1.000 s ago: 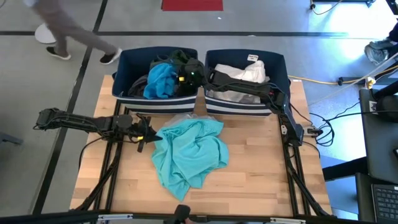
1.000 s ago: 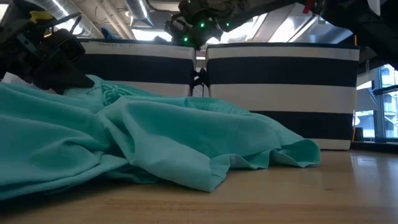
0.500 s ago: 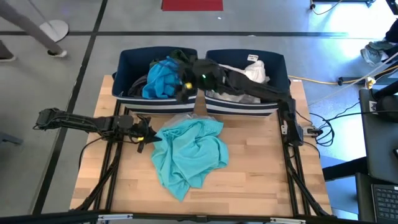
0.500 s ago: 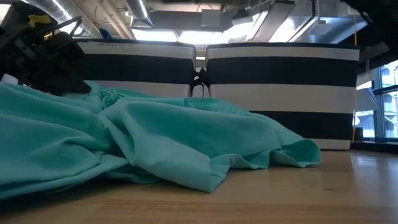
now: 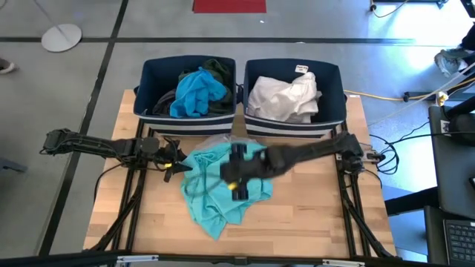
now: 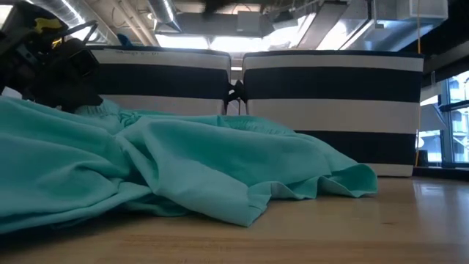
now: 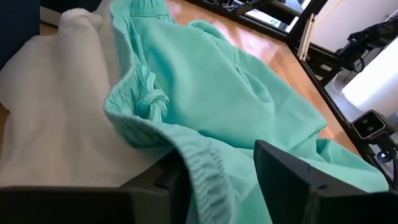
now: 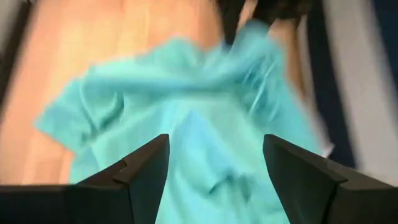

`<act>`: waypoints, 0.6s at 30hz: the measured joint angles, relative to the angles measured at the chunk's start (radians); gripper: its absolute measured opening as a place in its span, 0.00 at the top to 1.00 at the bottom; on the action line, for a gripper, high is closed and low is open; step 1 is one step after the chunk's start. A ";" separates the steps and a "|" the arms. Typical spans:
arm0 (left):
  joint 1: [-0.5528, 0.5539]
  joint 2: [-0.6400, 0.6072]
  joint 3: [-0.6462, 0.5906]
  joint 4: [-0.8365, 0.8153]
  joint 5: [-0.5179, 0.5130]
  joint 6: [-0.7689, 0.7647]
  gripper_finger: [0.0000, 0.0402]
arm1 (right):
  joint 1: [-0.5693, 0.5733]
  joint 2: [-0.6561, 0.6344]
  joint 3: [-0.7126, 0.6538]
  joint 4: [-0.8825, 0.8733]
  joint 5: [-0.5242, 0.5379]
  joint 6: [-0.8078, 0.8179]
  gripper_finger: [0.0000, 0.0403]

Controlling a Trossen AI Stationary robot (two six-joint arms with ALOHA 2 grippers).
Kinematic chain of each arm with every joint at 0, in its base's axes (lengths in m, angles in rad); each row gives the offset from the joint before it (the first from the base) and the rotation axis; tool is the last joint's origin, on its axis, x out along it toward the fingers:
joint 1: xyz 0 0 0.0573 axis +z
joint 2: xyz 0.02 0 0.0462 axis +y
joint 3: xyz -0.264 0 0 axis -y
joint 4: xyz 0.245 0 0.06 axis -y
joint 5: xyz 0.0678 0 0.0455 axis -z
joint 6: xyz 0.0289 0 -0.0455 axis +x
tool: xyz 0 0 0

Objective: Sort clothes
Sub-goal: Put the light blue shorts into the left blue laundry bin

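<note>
Wooden table [image 5: 312, 215], left gripper [image 5: 178, 162] spread around turquoise garment [image 5: 223, 185] edge, right gripper [image 5: 236, 178] open above it

Turquoise garment [image 5: 223, 185] on pale wood table [image 5: 312, 215]; behind it, navy bins [image 5: 152, 81] striped white, holding blue [image 5: 194, 93], dark green and white clothes [image 5: 286, 96].

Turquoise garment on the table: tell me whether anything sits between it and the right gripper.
Nothing visible does. The right gripper hangs directly over the turquoise garment with its fingers open and only cloth showing between them in the right wrist view. The left gripper is at the garment's left edge, off to the side.
</note>
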 joint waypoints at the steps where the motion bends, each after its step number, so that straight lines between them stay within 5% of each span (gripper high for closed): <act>1: 0.000 0.000 0.006 0.000 0.000 0.000 0.61 | 0.012 0.000 -0.054 0.019 0.009 0.015 0.35; 8: 0.000 0.000 0.020 -0.020 0.000 -0.057 0.61 | 0.021 -0.001 -0.368 0.149 0.025 0.095 0.35; 18: 0.008 0.000 0.176 -0.328 -0.004 -0.036 0.61 | 0.016 -0.007 -0.501 0.240 0.046 0.085 0.35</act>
